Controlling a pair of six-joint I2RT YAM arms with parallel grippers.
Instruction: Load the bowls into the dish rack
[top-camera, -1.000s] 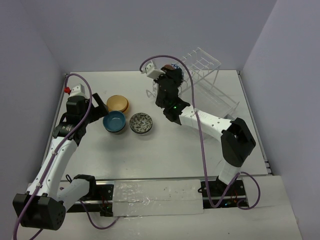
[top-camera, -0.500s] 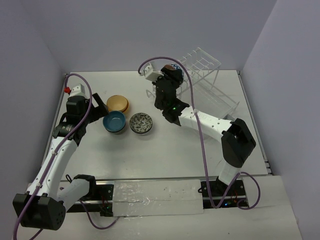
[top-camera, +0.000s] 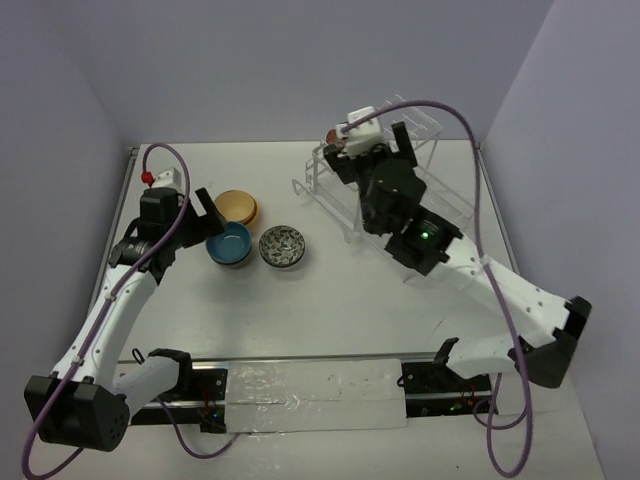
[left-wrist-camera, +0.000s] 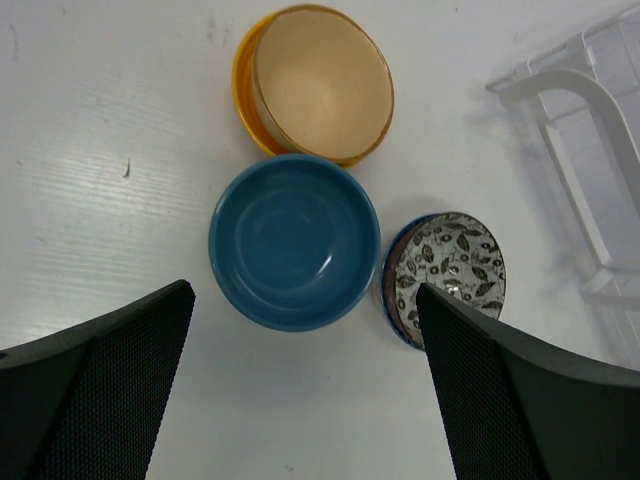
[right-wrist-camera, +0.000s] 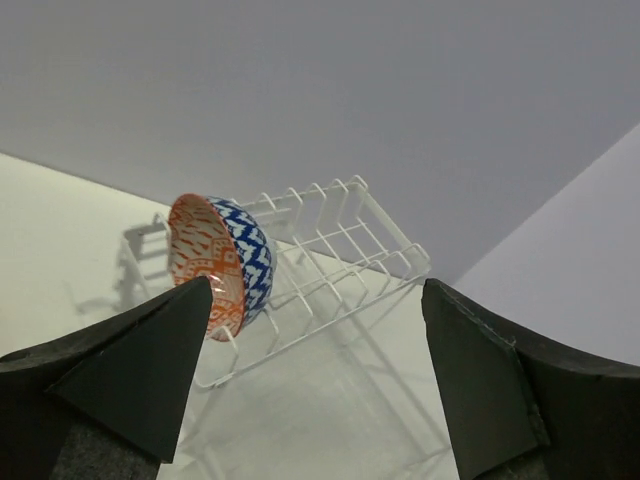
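A blue-zigzag bowl (right-wrist-camera: 222, 262) with an orange inside stands on edge in the top slots of the white wire dish rack (right-wrist-camera: 345, 245). My right gripper (right-wrist-camera: 315, 375) is open just in front of it and holds nothing. In the top view that gripper (top-camera: 372, 152) hovers over the rack (top-camera: 440, 205), with the bowl's rim (top-camera: 337, 139) peeking out beside it. A blue bowl (left-wrist-camera: 295, 243), a tan bowl nested in an orange-yellow one (left-wrist-camera: 320, 85), and a leaf-patterned bowl (left-wrist-camera: 452, 272) sit on the table. My left gripper (left-wrist-camera: 300, 400) hangs open above the blue bowl (top-camera: 229, 243).
The rack's lower white frame (left-wrist-camera: 590, 170) lies right of the table bowls. Grey walls close the table on three sides. The arm bases and a rail (top-camera: 315, 385) line the near edge.
My right gripper has opened and let go of the zigzag bowl, leaving it in the rack's top, and the arm has swung right. The left gripper has shifted slightly towards the blue bowl.
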